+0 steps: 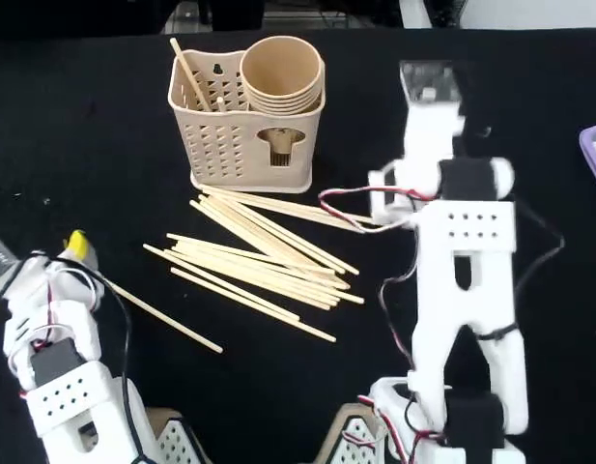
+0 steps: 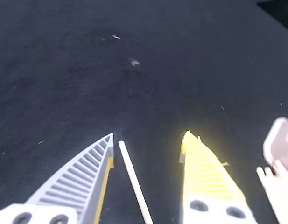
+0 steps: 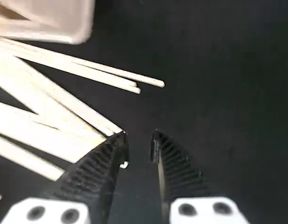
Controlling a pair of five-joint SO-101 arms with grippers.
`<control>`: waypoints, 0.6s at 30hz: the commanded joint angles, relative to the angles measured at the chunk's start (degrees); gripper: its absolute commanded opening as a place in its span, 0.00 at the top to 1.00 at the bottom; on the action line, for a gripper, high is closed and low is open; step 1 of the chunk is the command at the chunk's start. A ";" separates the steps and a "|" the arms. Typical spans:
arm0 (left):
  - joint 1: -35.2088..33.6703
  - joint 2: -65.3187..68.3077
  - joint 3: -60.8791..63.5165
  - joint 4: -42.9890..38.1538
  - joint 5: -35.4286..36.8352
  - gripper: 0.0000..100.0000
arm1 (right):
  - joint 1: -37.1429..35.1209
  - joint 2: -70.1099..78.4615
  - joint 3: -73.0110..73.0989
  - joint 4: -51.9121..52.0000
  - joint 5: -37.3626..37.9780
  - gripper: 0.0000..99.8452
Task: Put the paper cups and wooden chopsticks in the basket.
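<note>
A beige perforated basket (image 1: 241, 135) stands at the back of the table and holds a stack of paper cups (image 1: 281, 72) and a couple of upright chopsticks (image 1: 188, 72). Several wooden chopsticks (image 1: 264, 266) lie fanned out in front of it. One single chopstick (image 1: 167, 317) lies apart, toward the left arm. My left gripper (image 1: 70, 253) (image 2: 148, 137) is open low over the cloth, and the end of that chopstick (image 2: 134, 184) lies between its fingers. My right gripper (image 3: 138, 136) is open by a narrow gap with nothing in it, just beside the ends of the chopsticks (image 3: 64, 116).
The table is covered in black cloth. The right arm's white body (image 1: 462, 261) rises right of the chopstick pile, with red and white wires (image 1: 351, 198) hanging over the chopstick ends. A purple container's edge (image 1: 595, 150) shows at far right. The basket's corner (image 3: 50, 23) lies beyond the right gripper.
</note>
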State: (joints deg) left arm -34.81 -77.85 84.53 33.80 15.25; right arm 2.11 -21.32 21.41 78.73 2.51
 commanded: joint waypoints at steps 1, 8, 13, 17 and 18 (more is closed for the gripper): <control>5.32 -0.62 -1.45 1.67 -5.89 0.76 | 2.64 -5.67 19.74 -18.90 1.76 0.94; 12.70 -0.09 -10.33 14.95 -15.30 0.76 | 5.27 -13.85 40.13 -41.32 1.32 0.99; 12.88 0.00 -15.52 22.59 -19.78 0.76 | 5.54 -15.08 48.13 -49.93 -0.26 0.99; 12.79 0.53 -14.11 24.79 -24.44 0.76 | 5.45 -15.08 50.59 -54.33 1.05 0.99; 12.79 1.32 -13.41 24.79 -25.14 0.76 | 5.45 -15.08 50.77 -54.95 0.97 0.99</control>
State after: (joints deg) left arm -22.68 -77.85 73.01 57.27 -6.02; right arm 6.86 -34.07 72.04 27.12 2.77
